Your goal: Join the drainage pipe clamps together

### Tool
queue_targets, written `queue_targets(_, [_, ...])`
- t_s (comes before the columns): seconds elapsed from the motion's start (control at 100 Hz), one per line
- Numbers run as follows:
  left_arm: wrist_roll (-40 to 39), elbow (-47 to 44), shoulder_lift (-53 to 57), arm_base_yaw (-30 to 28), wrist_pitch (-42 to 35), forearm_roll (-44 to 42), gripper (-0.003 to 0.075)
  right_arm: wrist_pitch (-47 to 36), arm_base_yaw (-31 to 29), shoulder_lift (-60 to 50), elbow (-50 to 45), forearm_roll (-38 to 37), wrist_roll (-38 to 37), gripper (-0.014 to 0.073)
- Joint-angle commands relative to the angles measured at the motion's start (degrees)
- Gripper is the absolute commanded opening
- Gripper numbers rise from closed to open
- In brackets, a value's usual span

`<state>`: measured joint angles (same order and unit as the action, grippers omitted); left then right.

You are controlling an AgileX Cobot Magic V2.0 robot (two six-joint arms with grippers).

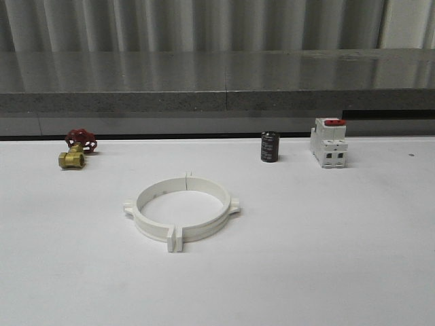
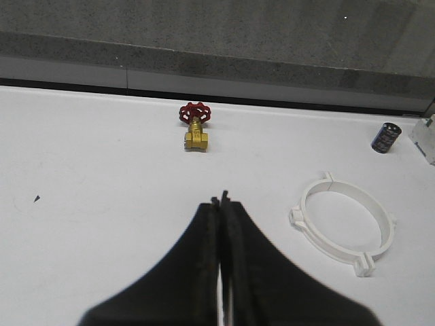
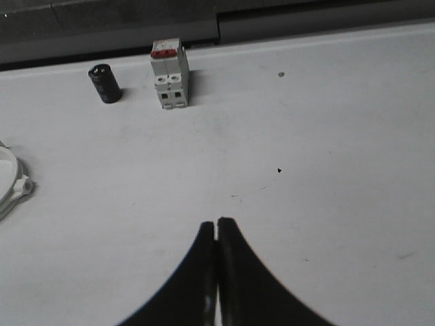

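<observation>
The two white drainage pipe clamps lie flat on the white table, their end flanges meeting so that they form one ring with a small ear on each side. In the left wrist view the ring lies off to one side of my left gripper, which is shut with nothing in it and well apart from the ring. My right gripper is shut and empty too, over bare table. One ear of the ring shows at the edge of the right wrist view.
A brass valve with a red handwheel stands at the back left. A black cylinder and a white breaker with a red top stand at the back right. A grey ledge runs behind the table.
</observation>
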<state>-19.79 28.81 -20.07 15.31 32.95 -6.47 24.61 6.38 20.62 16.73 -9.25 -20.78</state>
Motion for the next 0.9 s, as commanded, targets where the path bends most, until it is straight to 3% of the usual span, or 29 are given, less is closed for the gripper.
queue_targets(0.0, [0.07, 1.50, -0.33, -0.15, -4.46, -0.25, -0.0020, -7.25, -2.66, -3.69, -1.07, 2.93, 4.72, -0.0069])
queue_targets(0.21, [0.07, 1.50, -0.33, -0.15, -4.46, -0.25, -0.0020, -12.28, -6.05, -12.95, -7.06, 9.56, 12.31, -0.0069])
queue_targets(0.49, [0.07, 1.50, -0.33, -0.15, -4.46, -0.25, -0.0020, -18.46, -6.05, -22.01, -14.13, 9.61, 12.38, -0.0069])
queue_targets(0.64, [0.07, 1.50, -0.33, -0.15, -4.46, -0.25, -0.0020, -22.64, -6.05, -22.41, -17.52, 9.83, 12.32, -0.0069])
queue_targets(0.89, [0.07, 1.50, -0.44, -0.15, -4.46, -0.25, -0.0020, -22.86, -6.05, -22.41, -17.40, 9.89, 12.32, -0.0069])
